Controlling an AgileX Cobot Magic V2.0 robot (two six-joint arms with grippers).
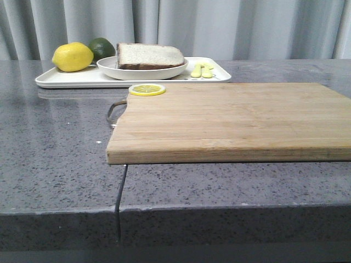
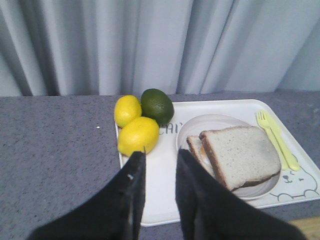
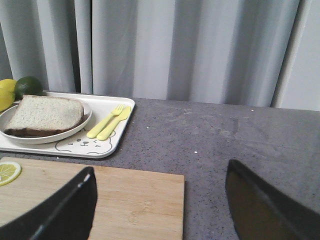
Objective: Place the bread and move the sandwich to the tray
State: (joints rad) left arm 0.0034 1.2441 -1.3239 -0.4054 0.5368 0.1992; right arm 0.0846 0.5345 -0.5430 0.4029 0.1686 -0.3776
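Observation:
The sandwich [image 1: 149,56] rests on a round white plate [image 1: 142,73], which stands on the white tray [image 1: 66,81] at the back left. Its top slice is the pale speckled bread [image 2: 240,155]. Under it a lower slice [image 2: 195,147] shows a brown edge of crust. My left gripper [image 2: 161,153] hovers over the tray's near edge [image 2: 160,200], left of the plate [image 2: 190,127], open with nothing between its fingers. My right gripper [image 3: 161,167] stands wide open and empty above the right end of the cutting board [image 3: 130,200]. Neither gripper shows in the front view.
Two lemons [image 2: 137,135] and a lime [image 2: 157,105] sit on the tray's left part. A yellow fork and knife [image 2: 277,140] lie on its right, by the bear drawing [image 3: 85,145]. The wooden cutting board [image 1: 230,120] carries a lemon slice [image 1: 147,89]. Curtains hang behind.

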